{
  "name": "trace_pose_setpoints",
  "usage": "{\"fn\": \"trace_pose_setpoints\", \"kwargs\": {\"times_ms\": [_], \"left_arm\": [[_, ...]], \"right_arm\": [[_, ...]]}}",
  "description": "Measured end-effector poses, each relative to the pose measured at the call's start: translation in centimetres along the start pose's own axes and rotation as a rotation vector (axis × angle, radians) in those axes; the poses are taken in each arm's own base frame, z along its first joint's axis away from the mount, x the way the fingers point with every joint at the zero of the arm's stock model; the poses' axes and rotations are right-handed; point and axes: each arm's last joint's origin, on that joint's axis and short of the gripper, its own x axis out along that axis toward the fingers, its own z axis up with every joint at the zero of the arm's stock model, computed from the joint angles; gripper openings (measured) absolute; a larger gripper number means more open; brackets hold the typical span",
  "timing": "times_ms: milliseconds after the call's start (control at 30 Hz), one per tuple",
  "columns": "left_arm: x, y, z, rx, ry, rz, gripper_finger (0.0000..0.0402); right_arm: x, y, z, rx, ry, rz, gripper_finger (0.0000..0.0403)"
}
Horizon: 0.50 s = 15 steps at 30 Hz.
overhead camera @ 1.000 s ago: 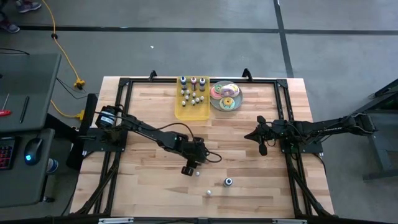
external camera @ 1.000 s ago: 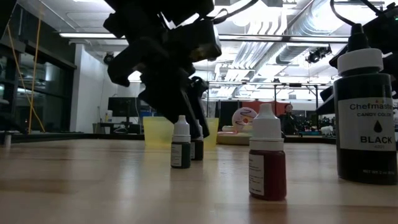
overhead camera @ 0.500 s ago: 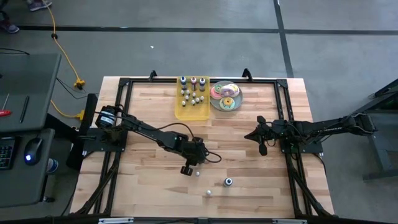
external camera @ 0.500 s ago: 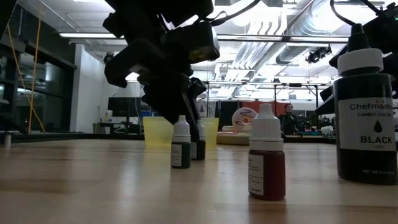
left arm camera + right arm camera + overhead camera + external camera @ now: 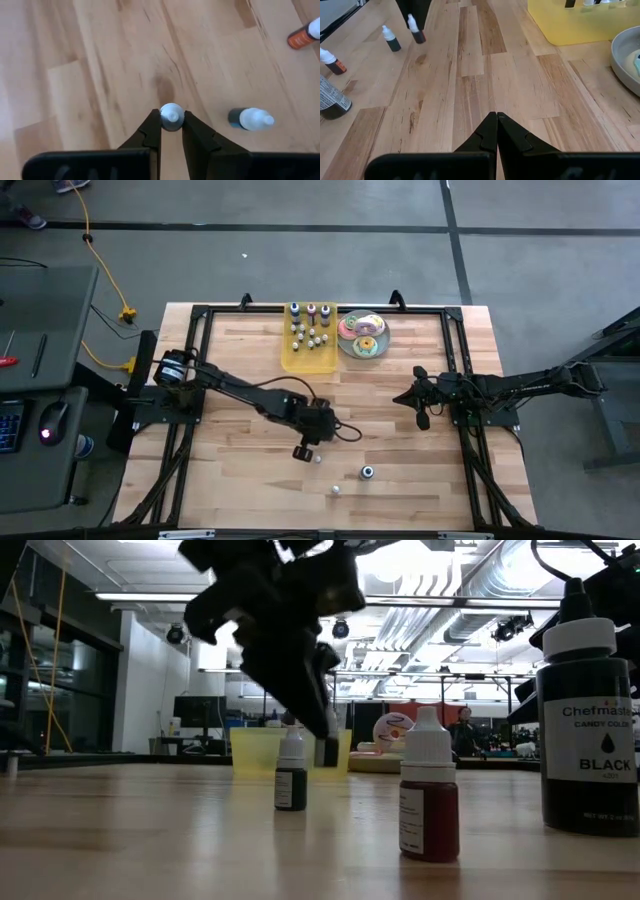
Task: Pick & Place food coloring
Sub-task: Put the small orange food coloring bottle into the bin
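My left gripper is over the near middle of the table, shut on a tiny dark food coloring bottle that hangs above the wood. Three more bottles stand on their bases close by: a dark green one, a red one and a bigger black one. Several others stand in the yellow tray at the far edge. My right gripper is shut on nothing and waits over the table's right side. My left gripper pinches the bottle's white cap between its two fingers, one on each side. The fingers come from above, pointing down. The bottle is lifted clear of the table, and its dark body hangs below them, slightly tilted.
A round plate of frosted doughnuts sits right of the yellow tray at the far edge. A black frame runs along the table's sides. Bare wood lies between the standing bottles and the tray.
My left gripper has risen, shifting slightly toward the table's right, and has taken the small dark bottle up with it. The bottle stood on the table beside the green one a second ago and now hangs clear of the wood. The green bottle has stayed put.
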Motion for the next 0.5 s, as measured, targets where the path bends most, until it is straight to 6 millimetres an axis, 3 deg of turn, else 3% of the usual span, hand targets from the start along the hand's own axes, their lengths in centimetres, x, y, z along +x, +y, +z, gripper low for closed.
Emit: {"fn": "trace_pose_setpoints", "kwargs": {"times_ms": [167, 500], "left_arm": [[-2.0, 0.3, 1.8, -0.032, 0.053, 0.041, 0.0037], [-7.1, 2.6, 4.7, -0.254, 0.118, 0.078, 0.0036]], "right_arm": [[0.0, 0.0, 0.0, 0.0, 0.0, 0.0, 0.0], [0.0, 0.0, 0.0, 0.0, 0.0, 0.0, 0.0]]}}
